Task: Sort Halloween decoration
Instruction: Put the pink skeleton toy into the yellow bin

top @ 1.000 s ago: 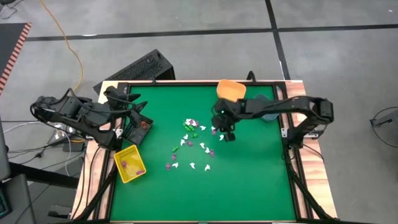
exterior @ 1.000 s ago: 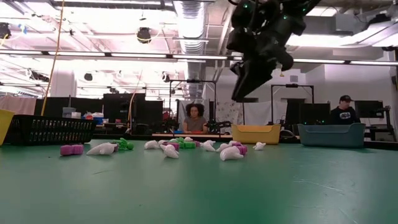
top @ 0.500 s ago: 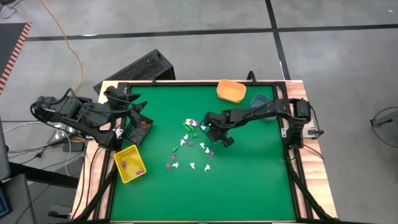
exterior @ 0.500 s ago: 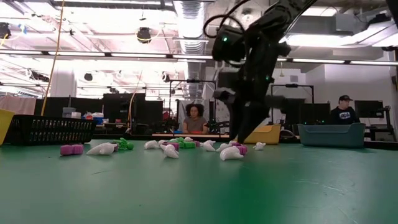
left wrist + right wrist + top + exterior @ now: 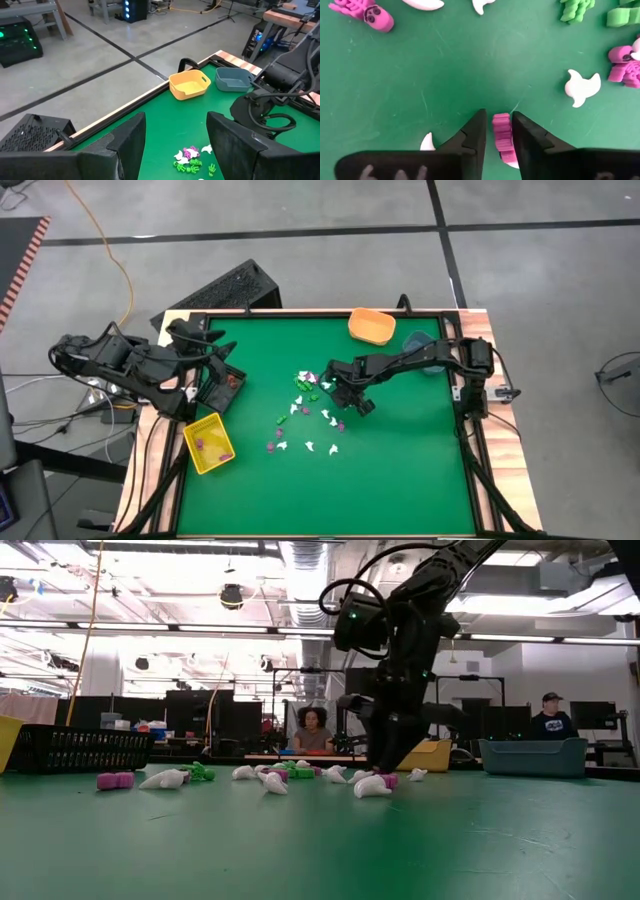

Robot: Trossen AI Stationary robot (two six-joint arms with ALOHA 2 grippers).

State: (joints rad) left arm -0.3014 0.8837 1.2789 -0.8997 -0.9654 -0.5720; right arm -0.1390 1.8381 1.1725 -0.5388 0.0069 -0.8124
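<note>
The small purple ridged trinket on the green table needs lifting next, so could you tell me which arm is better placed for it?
The right arm. Its hand is down in the pile with both fingers around the small purple ridged trinket. The left hand waits open at the table's left edge by the black bin.

Overhead view straight down, low view level across green table [image 5: 400, 460], left wrist view forward, right wrist view down, all sharing trinkets [image 5: 372, 786]
</note>
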